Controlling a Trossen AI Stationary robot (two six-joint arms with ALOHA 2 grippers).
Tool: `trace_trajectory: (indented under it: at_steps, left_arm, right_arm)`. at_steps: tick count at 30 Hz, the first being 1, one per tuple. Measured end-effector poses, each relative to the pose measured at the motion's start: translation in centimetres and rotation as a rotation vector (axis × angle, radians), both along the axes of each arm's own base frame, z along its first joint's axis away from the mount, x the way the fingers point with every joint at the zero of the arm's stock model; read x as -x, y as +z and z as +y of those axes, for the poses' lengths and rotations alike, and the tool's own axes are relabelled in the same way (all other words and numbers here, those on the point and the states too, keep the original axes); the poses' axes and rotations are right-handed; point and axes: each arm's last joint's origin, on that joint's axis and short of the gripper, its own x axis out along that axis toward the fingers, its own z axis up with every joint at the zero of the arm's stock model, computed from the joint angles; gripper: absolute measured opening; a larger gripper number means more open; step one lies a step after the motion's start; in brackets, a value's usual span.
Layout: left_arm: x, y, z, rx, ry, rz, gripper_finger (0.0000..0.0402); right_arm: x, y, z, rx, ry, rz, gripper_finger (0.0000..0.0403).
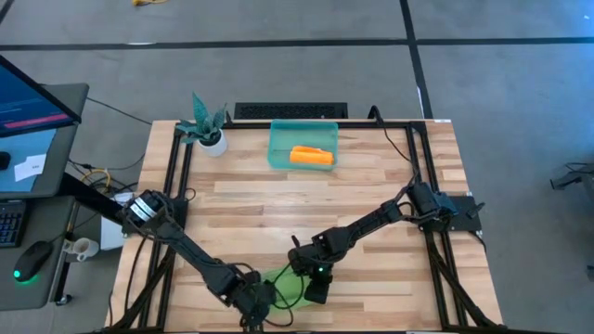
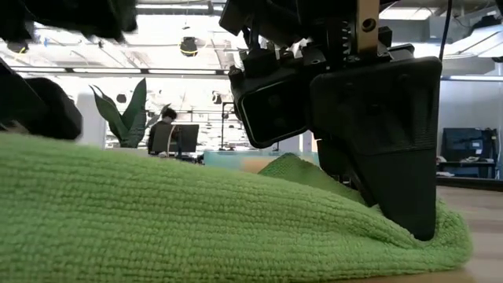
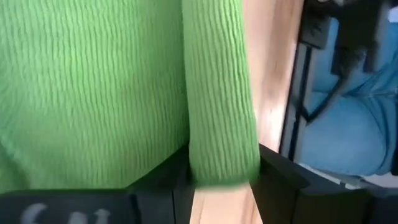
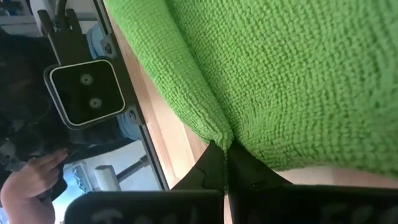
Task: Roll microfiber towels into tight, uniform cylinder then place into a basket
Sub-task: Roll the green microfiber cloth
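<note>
Bottom centre of high view: right gripper (image 1: 316,289) clenched on lime green towel (image 1: 290,284) edge; left gripper (image 1: 255,304) straddles a fold, grip unclear.
</note>
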Motion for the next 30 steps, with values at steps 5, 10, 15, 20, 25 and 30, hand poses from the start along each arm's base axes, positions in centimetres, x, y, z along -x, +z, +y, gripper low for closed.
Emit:
trace_trajectory:
  at_steps: [5, 10, 15, 20, 25, 30]
  left_arm:
    - [1.9, 1.8, -0.9, -0.047, 0.014, -0.036, 0.0114]
    - [3.3, 3.1, -2.3, -0.151, 0.000, -0.209, 0.0106]
    - [3.4, 3.5, -3.9, -0.195, -0.162, -0.405, 0.0101]
    - [3.0, 3.9, -4.2, -0.196, -0.208, -0.478, 0.0093]
    - [2.8, 3.9, -3.9, -0.207, -0.212, -0.474, 0.0080]
    - [1.9, 2.8, -4.1, -0.194, -0.226, -0.485, 0.0066]
  right_arm:
    - [0.0, 0.0, 0.0, 0.000, -0.001, 0.001, 0.0019]
    - [0.0, 0.0, 0.0, 0.000, -0.002, 0.001, 0.0014]
    - [0.0, 0.0, 0.0, 0.000, -0.009, 0.005, 0.0019]
    - [-0.1, 0.0, 0.0, -0.001, -0.010, 0.004, 0.0015]
    - [-0.1, 0.0, 0.0, -0.001, -0.010, 0.004, 0.0019]
    - [-0.1, 0.0, 0.0, 0.001, -0.012, 0.001, 0.0016]
